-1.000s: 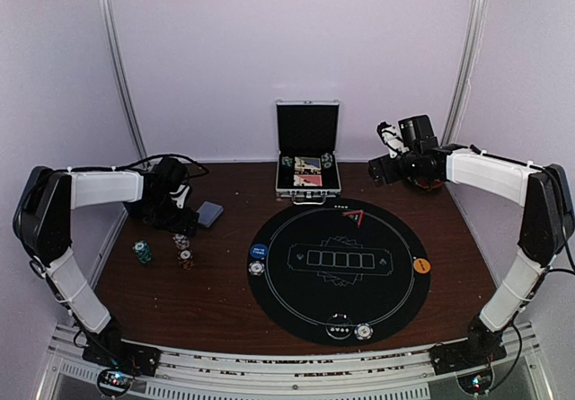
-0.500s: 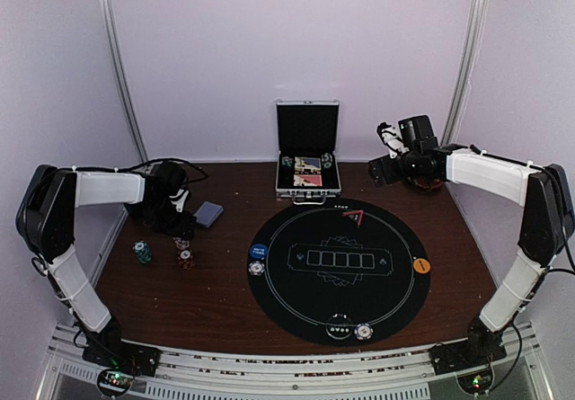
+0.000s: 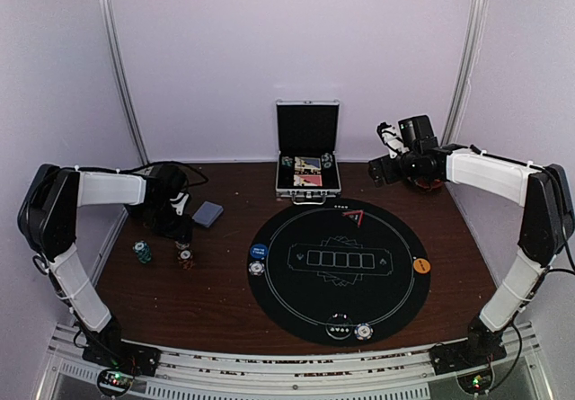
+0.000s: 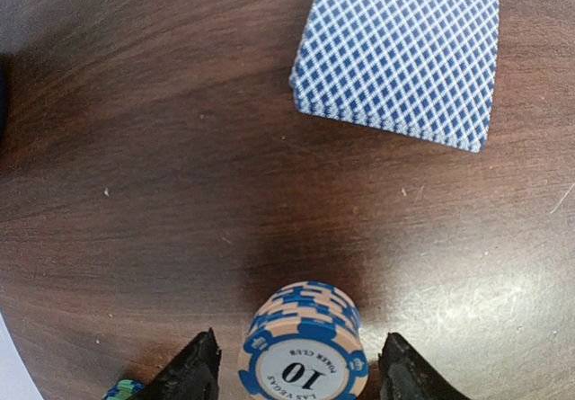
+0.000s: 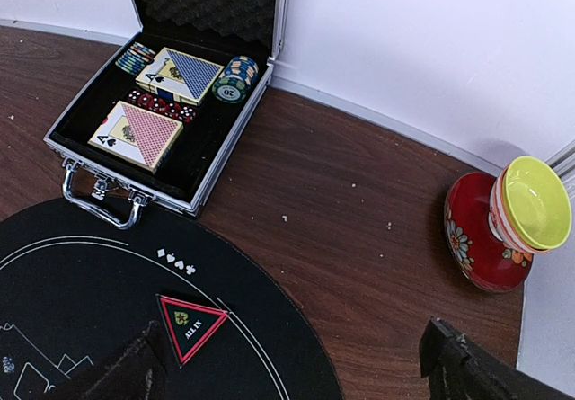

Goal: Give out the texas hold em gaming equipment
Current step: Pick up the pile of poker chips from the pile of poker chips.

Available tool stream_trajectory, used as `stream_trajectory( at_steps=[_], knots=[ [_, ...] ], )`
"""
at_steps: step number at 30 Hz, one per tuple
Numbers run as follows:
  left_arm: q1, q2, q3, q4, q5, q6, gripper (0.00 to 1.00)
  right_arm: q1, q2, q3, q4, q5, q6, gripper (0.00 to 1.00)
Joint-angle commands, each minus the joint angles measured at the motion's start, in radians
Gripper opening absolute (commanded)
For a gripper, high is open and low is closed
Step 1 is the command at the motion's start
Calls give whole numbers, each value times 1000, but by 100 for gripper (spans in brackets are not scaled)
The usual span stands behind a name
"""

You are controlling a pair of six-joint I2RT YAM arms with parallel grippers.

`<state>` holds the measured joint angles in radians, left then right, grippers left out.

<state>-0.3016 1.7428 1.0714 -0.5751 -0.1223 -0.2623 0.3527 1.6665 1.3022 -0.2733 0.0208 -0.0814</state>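
So the brown wooden table (image 3: 207, 301) has a big round black poker mat (image 3: 377, 292) on its right-centre part, and the silver case (image 5: 238, 139) stands open right behind the mat, lid up. Inside it there's a blue-backed deck, a red-backed deck, some red dice and a couple of chip stacks

Left gripper (image 4: 298, 355) is low over the wood, left of the mat. Its jaws sit on either side of a stack of blue-and-peach chips (image 4: 304, 346) with a "10" on top. There's a sliver of gap on each side, so it's spread around the stack and not clamping it. Right gripper (image 5: 292, 364) hangs up near the back right of the table, fingers wide apart, nothing in them

The loose deck of checkered blue-backed cards (image 4: 400, 54) lies flat just beyond the chips. A teal chip stack (image 3: 142, 252) sits further left and another small stack (image 3: 186, 258) stands near the gripper

On the mat: blue button (image 3: 259, 250) at the left edge with a white chip (image 3: 257, 268) just beside it, orange button (image 3: 421, 265) at the right edge, another white chip (image 3: 363, 332) at the near edge
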Motion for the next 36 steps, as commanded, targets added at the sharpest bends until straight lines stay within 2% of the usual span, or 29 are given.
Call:
stream_trajectory(
  at_steps=[1, 9, 20, 29, 36],
  knots=[
    [10, 3, -5, 26, 9, 9, 60, -4, -2, 5, -5, -7, 0, 100],
    [10, -10, -8, 27, 16, 9, 50, -5, -2, 5, -4, -7, -1, 100],
    [10, -34, -15, 31, 20, -1, 29, -5, -4, 5, -4, -5, -2, 100],
    [9, -100, -6, 29, -7, -1, 26, -4, -2, 6, -4, -2, -2, 100],
    [-25, -150, 29, 23, 24, 13, 20, -4, -2, 6, -3, 5, -1, 100]
  ],
)
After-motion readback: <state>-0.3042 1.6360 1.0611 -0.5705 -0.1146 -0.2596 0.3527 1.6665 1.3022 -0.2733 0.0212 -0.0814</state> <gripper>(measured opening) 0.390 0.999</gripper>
